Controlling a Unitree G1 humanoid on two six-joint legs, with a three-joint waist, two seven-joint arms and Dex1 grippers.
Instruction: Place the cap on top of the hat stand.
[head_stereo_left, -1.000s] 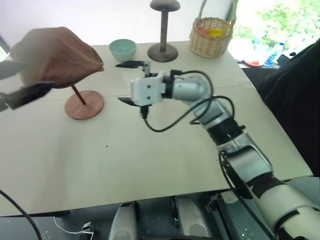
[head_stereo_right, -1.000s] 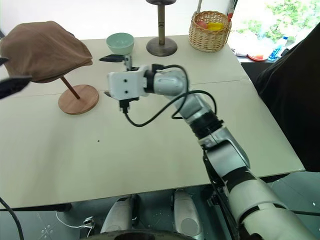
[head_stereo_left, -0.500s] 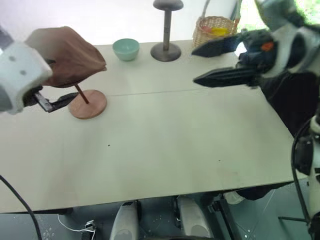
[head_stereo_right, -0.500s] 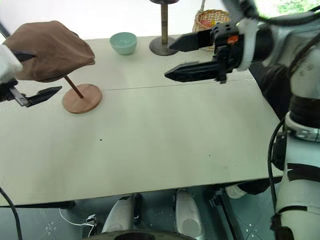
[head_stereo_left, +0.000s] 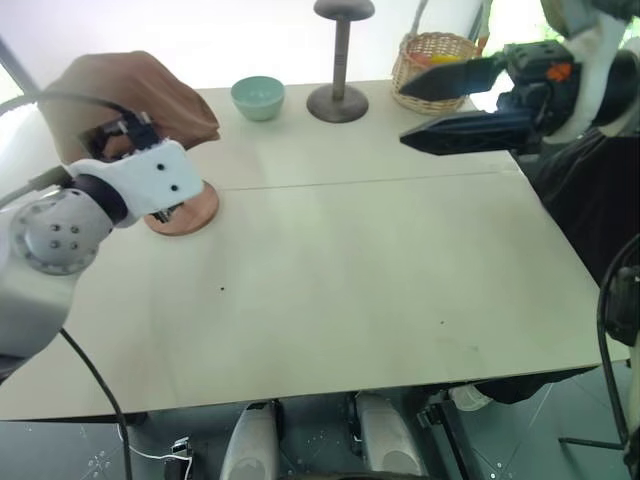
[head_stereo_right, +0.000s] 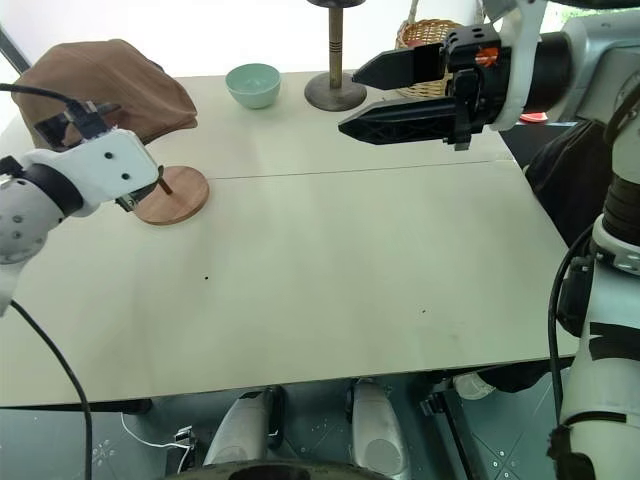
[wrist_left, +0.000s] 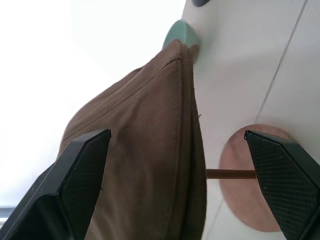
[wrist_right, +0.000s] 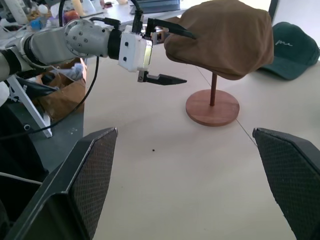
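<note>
The brown flat cap (wrist_right: 225, 37) sits atop the wooden hat stand (wrist_right: 212, 106) at the table's (head_stereo_left: 350, 280) left side. The left tool (wrist_right: 167, 55) is spread wide beside the cap's edge, gripping nothing. The right tool (head_stereo_right: 385, 95) hangs wide open and empty above the table. A dark green baseball cap (wrist_right: 291, 54) behind bears pale lettering too small to read.

The left hand (wrist_right: 159, 52) has a white block housing, silver-grey rounded wrist and black cable; the right hand (head_stereo_right: 372, 97) shows long black tapered fingers with an orange marking.
</note>
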